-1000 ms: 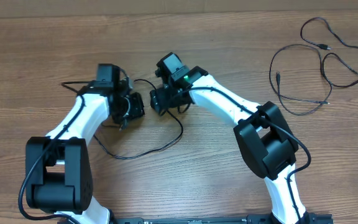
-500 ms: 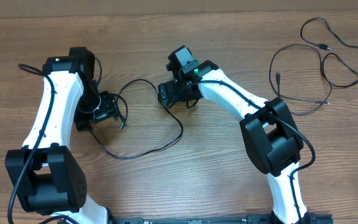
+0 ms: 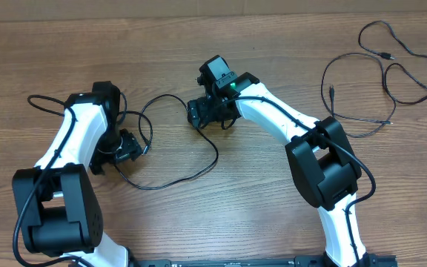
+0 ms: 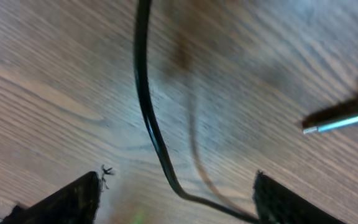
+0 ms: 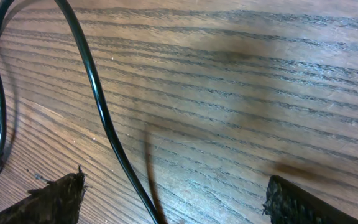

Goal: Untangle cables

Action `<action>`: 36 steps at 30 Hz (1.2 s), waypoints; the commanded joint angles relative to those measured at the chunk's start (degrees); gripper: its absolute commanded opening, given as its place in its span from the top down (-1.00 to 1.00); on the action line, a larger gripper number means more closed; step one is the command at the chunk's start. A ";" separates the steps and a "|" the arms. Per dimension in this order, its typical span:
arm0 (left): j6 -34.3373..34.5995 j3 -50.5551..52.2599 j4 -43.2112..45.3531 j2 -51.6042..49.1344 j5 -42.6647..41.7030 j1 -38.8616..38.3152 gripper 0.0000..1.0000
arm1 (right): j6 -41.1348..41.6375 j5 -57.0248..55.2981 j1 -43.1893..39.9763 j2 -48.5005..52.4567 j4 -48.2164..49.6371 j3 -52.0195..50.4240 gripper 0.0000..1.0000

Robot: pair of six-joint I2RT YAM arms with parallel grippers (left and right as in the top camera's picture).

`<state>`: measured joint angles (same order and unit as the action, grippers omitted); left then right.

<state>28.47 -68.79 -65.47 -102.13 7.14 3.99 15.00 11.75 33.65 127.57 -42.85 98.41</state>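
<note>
On desk (image 3: 243,215) centre: one cable (image 3: 191,167) lies loose between left gripper (image 3: 128,146) and right gripper (image 3: 202,115), both spread, empty. Far-right cables (image 3: 380,74) look mostly separated; remaining crossings unclear.

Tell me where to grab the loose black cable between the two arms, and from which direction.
Take the cable on its lower bow, the stretch nearest the arm bases. It lies flat on the table with nothing crossing it, so it is probably best to come straight down with the open left gripper, jaws across the cord.
</note>
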 commanded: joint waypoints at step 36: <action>-10.08 11.76 36.06 0.24 -30.93 -4.04 0.37 | 1.86 15.23 0.00 0.59 9.81 -4.48 -0.84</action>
<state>18.94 -57.60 -29.12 -102.13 -24.62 0.34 17.93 20.84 33.63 127.85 -33.58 94.37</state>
